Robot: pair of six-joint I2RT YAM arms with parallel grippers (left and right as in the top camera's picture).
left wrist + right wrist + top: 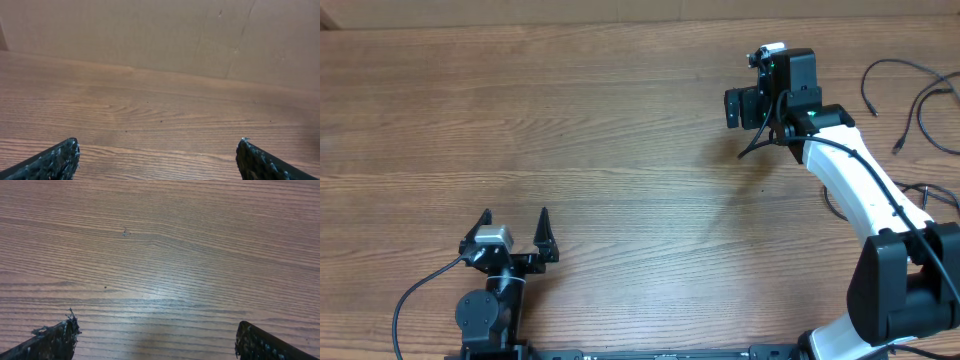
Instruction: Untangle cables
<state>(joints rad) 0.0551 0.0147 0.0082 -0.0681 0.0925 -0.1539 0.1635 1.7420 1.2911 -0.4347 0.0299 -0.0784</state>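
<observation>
Both end effectors are released, jaws spread wide with nothing between them. The left end effector (514, 216) sits raised near its base at the front of the desk (620, 150), and the right end effector (744, 106) hovers over bare wood toward the far side. The cables (918, 118) lie in loose loops at the far right edge of the desk, well apart from both and partly behind the right arm; neither wrist view shows them. To my eye the step in hand is the reach toward them. I'd swing the right arm outward, come down over a single strand away from any crossing, and close on that one only. Care is needed not to mistake the thicker wire running along the arm for a cable.
</observation>
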